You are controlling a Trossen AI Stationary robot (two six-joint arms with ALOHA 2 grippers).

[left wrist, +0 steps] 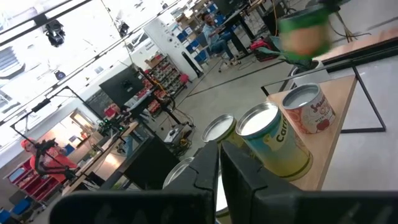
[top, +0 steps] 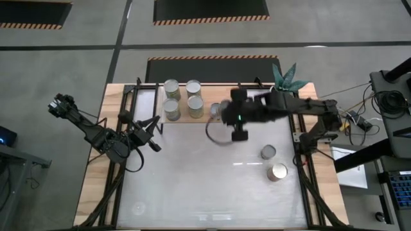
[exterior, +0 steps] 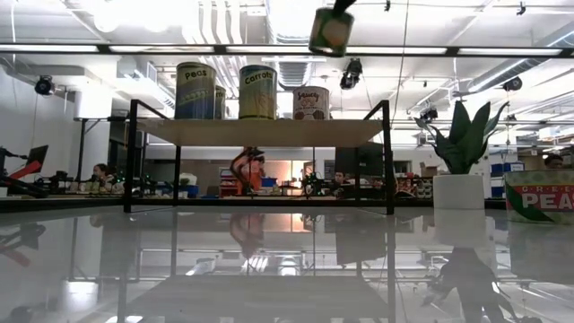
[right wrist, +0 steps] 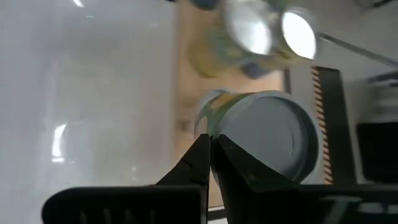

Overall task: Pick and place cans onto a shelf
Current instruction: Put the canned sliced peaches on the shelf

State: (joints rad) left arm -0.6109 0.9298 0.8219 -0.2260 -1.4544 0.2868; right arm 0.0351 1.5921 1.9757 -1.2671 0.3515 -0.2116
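right gripper (top: 221, 113) with a can (exterior: 331, 31) above the shelf (top: 205, 117)

The low shelf with a light wooden top and thin black legs (top: 207, 115) stands at the back of the table. Five small round metal cans with silvery tops (top: 171, 86) stand upright on it, close together. One more green can (exterior: 331, 30) is up in the air above the shelf. Two cans (top: 268, 152) stand on the white table, well apart from the shelf.

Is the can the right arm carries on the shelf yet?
No, airborne: low view shows the green-labelled metal can above the wooden shelf.
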